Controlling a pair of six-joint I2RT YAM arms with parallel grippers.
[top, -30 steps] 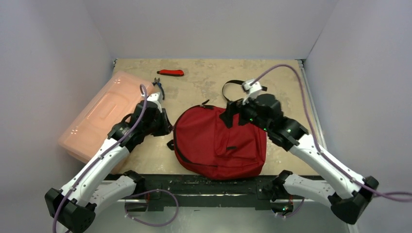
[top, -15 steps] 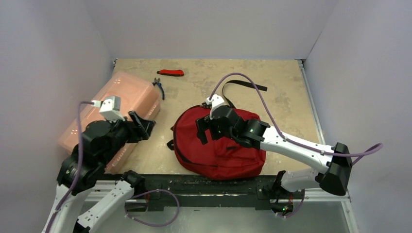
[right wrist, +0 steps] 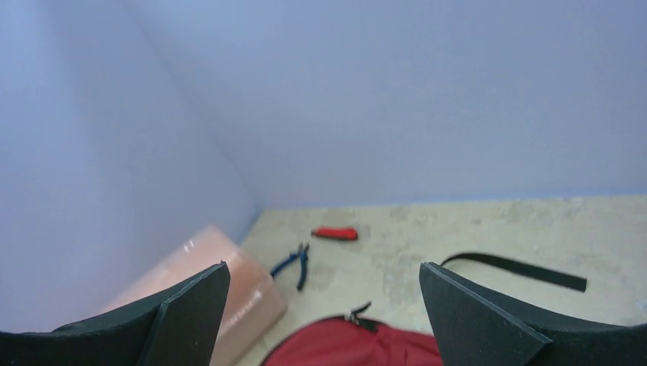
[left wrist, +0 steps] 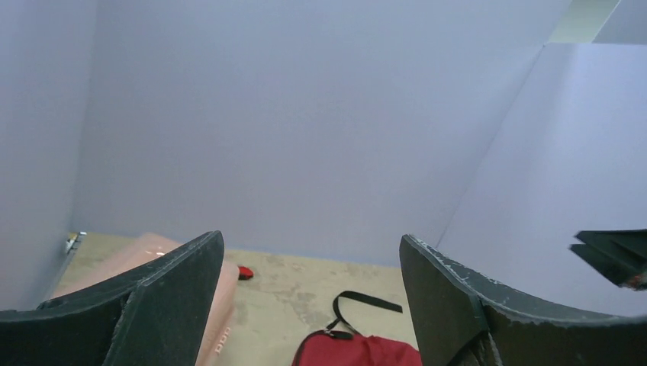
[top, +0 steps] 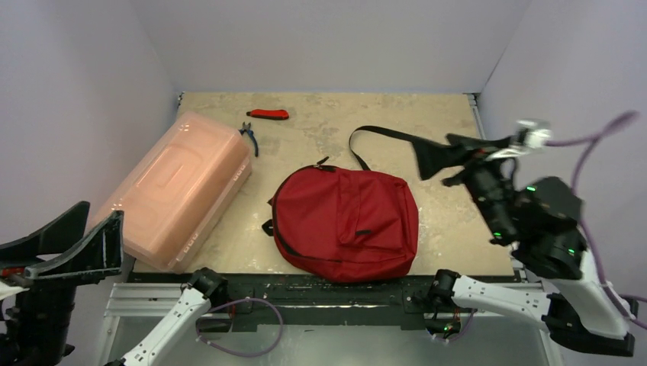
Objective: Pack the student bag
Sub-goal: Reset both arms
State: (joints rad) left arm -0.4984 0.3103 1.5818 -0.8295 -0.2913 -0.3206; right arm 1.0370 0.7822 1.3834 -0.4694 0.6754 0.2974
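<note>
**red student bag lies alone mid-tabletop as two arms hang clear**

one beige tabletop [top: 320,130], walled on three sides in pale grey, carries five things. two robot arms stand at its near edge, and neither touches any of them. the left gripper [left wrist: 311,242] is raised off the near-left corner, its two black fingers spread wide with nothing between them. the right gripper [right wrist: 324,268] hangs above the right side of the tabletop, blurred in the overhead view, its fingers also spread wide and empty.

one pink translucent box [top: 179,187], lid on, sits at an angle along the left side. one student bag [top: 343,221], red with black zippers, lies flat in the middle toward the near edge, front pocket facing up, with a strip of bare tabletop between it and the box. one long black strap [top: 381,133] loops out from the top of the bag and trails toward the far right. one pair of blue-handled pliers [top: 249,136] lies just beside the far corner of the box. one small red tool [top: 268,114], too small to identify, lies near the far edge, just beyond the pliers.
</note>
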